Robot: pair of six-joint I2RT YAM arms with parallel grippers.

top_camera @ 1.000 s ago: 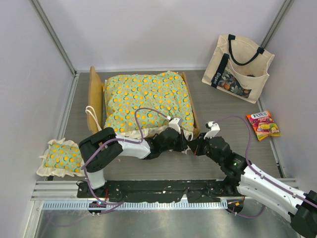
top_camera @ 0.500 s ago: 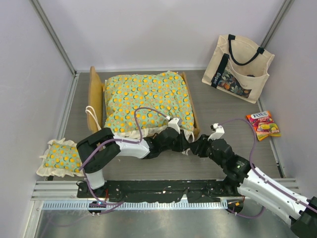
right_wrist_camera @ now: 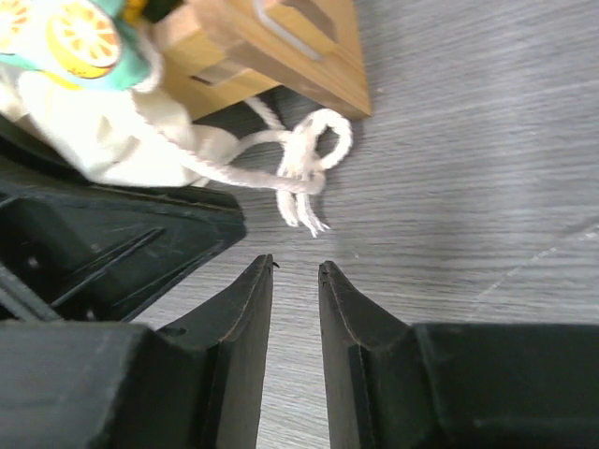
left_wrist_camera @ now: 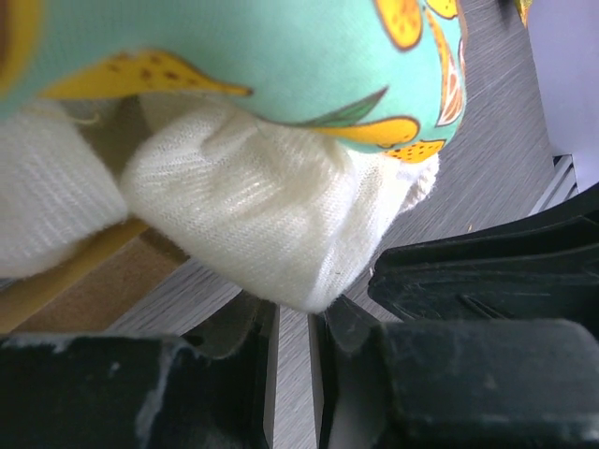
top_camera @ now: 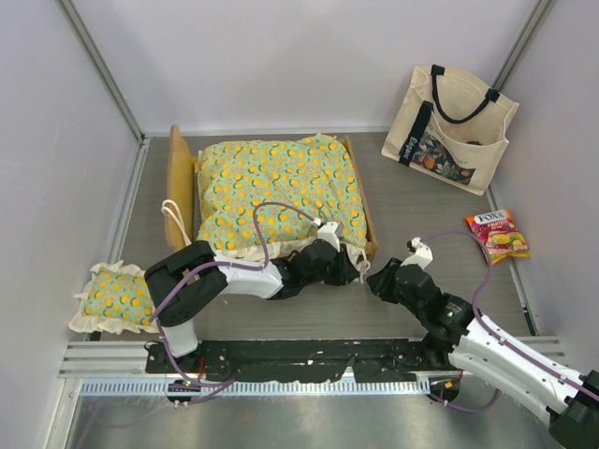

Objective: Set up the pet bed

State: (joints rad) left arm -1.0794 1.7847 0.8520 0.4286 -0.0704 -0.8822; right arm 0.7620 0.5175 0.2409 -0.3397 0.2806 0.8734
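Left gripper, state: my left gripper [left_wrist_camera: 292, 318] is released. The fingers stand slightly parted, with a narrow slot between them and nothing in it.
Left gripper, position: it sits low at the near right corner of the pet bed [top_camera: 178, 182]. The cream ruffle [left_wrist_camera: 253, 215] droops down to its fingertips; I cannot confirm contact.
Right gripper, state: my right gripper [right_wrist_camera: 297, 267] is released, its fingers apart and the gap bare.
Right gripper, position: it is low over the table [top_camera: 421, 201], just right of that same corner and pointing toward it.
Tie: a white cord tie [right_wrist_camera: 304, 164] is knotted in a loop beside the wooden corner. Its ends lie on the table just beyond my right fingertips, not touching them.
Pet bed, location: it stands left of centre on the table, with the curved headboard on the left.
Mattress cushion: the mattress cushion [top_camera: 276, 187] lies inside the frame and fills it. Its near edge spills over the near rail.
Pillow: the small matching pillow [top_camera: 117, 296] is at the near left, well apart from the bed.
Other items: a tote bag [top_camera: 449, 131] stands in the far right corner, and a sweets packet [top_camera: 498, 234] lies flat near the right wall.
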